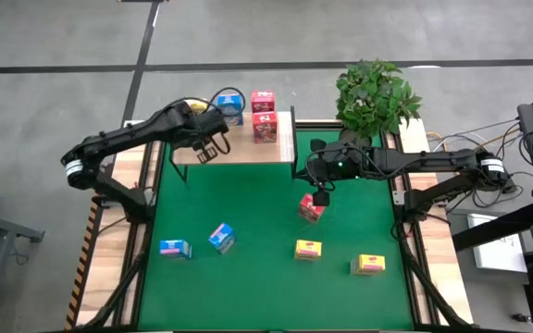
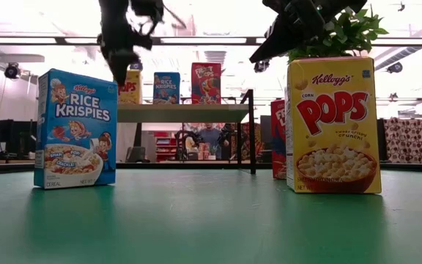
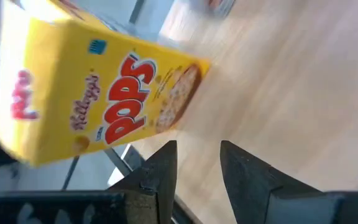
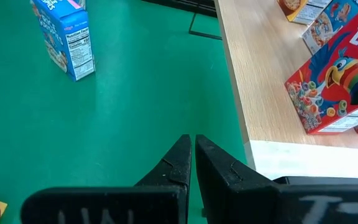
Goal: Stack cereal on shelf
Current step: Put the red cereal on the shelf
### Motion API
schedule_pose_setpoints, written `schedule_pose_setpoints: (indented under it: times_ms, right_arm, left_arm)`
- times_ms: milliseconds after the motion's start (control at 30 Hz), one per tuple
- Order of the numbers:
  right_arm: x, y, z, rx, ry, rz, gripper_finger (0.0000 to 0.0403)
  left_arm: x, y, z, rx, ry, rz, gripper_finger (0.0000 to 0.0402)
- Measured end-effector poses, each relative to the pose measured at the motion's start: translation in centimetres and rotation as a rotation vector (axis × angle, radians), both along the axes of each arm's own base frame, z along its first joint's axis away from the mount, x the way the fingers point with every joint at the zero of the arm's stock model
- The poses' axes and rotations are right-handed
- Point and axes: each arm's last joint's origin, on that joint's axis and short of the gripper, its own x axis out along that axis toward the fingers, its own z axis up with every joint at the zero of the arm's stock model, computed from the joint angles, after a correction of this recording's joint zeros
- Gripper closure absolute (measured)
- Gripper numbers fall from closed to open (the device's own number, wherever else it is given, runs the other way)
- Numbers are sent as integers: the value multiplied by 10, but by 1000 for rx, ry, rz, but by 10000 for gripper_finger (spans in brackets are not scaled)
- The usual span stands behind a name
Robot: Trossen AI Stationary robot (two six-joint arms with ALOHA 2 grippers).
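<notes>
My left gripper (image 1: 213, 146) hangs over the near edge of the shelf (image 1: 248, 153), its fingers (image 3: 160, 174) parted a little with nothing between them. Just ahead of it in the wrist view a yellow box (image 3: 98, 93) stands on the board, clear of the fingers. Farther along the shelf I see a blue box (image 1: 230, 106) and two red boxes (image 1: 264, 117), one behind the other.

My right gripper (image 1: 320, 182) sits out over the green mat (image 1: 248, 213), close to the shelf's right-hand corner post, its fingers (image 4: 179, 165) pressed together and holding nothing. Just below it on the mat is a third red box (image 1: 310, 208), tipped at an angle; I cannot tell whether the gripper touches it.

The rest of the cereal is spread across the near half of the mat: two blue boxes (image 1: 175, 248) on the left, near each other, and two yellow boxes (image 1: 308, 249) on the right. A potted plant (image 1: 376, 92) stands behind the right arm.
</notes>
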Motion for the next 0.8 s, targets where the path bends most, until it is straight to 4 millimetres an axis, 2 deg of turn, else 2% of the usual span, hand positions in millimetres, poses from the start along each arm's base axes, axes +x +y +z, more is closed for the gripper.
schedule_pose_setpoints:
  times_ms: [167, 333, 567, 800]
  right_arm:
    - [0, 0, 0, 34, -4, -22, 390]
    - [0, 0, -1, 112, -14, -72, 390]
    - [-3, 5, -15, 238, 28, -140, 390]
    - [-3, 25, -17, 376, 47, -169, 390]
  left_arm:
    - [-4, -38, 20, 51, -179, -126, 295]
    - [-11, -78, 26, 95, -369, -304, 295]
    - [-24, -118, 16, 143, -563, -556, 295]
    - [-32, -139, -5, 162, -668, -788, 295]
